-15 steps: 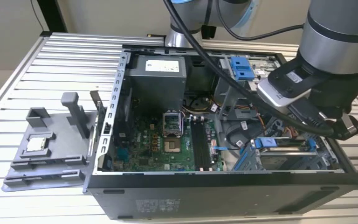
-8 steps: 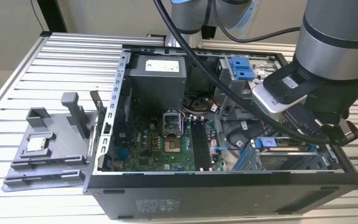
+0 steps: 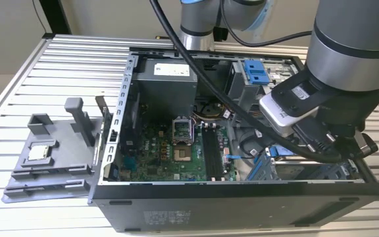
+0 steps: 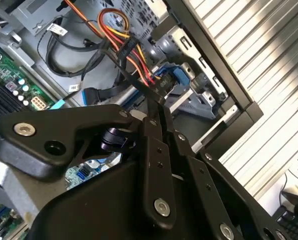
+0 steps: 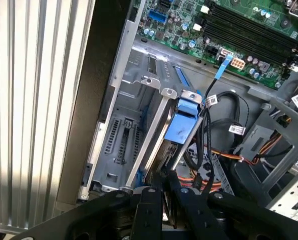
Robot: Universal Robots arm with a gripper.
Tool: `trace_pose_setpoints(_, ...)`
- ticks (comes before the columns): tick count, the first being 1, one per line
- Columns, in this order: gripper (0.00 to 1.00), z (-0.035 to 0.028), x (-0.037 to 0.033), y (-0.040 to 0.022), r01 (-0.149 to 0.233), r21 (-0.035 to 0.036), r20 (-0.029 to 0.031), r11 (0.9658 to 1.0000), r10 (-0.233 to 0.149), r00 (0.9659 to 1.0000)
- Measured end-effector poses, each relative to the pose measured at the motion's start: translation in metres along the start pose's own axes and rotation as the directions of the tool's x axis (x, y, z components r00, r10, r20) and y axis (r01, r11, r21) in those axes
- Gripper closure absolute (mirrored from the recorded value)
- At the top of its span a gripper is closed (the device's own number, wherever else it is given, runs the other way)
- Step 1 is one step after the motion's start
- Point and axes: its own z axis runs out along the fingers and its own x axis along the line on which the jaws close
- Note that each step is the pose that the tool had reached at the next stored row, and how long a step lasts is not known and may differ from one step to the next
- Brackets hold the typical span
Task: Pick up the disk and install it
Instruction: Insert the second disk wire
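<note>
The gripper (image 5: 163, 176) is clamped on the near end of the disk (image 5: 181, 125). In the first wrist view you see the disk edge-on at the drive cage (image 5: 119, 142). Its long axis runs straight away from the gripper, toward the motherboard (image 5: 239, 25).

Hand (image 5: 162, 177) clamped on disk (image 5: 181, 125)
Disk is edge-on and tilted inside the grey drive cage (image 5: 119, 142); green motherboard (image 5: 229, 25) beyond, ribbed worktop (image 5: 33, 100) alongside.
</note>
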Motion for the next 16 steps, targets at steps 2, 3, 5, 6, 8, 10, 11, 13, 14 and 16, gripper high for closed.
trace_pose_setpoints(2, 1.00, -0.0014, -0.0002, 0.0033, -0.001, 0.0011, 0.0028, 1.0000, 0.001, 1.0000)
trace_pose_setpoints(3, 1.00, -0.0020, -0.0004, 0.0049, -0.002, 0.0017, 0.0043, 1.0000, 0.002, 1.0000)
trace_pose_setpoints(5, 1.00, -0.0030, -0.0010, 0.0070, -0.006, 0.0043, 0.0108, 1.0000, 0.006, 0.9999)
trace_pose_setpoints(6, 1.00, -0.0031, -0.0011, 0.0074, -0.011, 0.0077, 0.0199, 0.9999, 0.011, 0.9997)
trace_pose_setpoints(8, 1.00, -0.0032, -0.0012, 0.0077, -0.030, 0.0188, 0.0491, 0.9994, 0.029, 0.9984)
trace_pose_setpoints(10, 1.00, -0.0032, -0.0013, 0.0078, -0.048, 0.0280, 0.0748, 0.9984, 0.046, 0.9961)
trace_pose_setpoints(11, 1.00, -0.0032, -0.0011, 0.0078, -0.055, 0.0303, 0.0805, 0.9980, 0.052, 0.9954)
trace_pose_setpoints(13, 1.00, -0.0034, 0.0009, 0.0084, -0.062, 0.0309, 0.0799, 0.9976, 0.059, 0.9950)
trace_pose_setpoints(14, 1.00, -0.0036, 0.0021, 0.0088, -0.066, 0.0310, 0.0783, 0.9974, 0.063, 0.9949)
trace_pose_setpoints(16, 1.00, -0.0032, 0.0032, 0.0094, -0.073, 0.0313, 0.0752, 0.9968, 0.071, 0.9947)
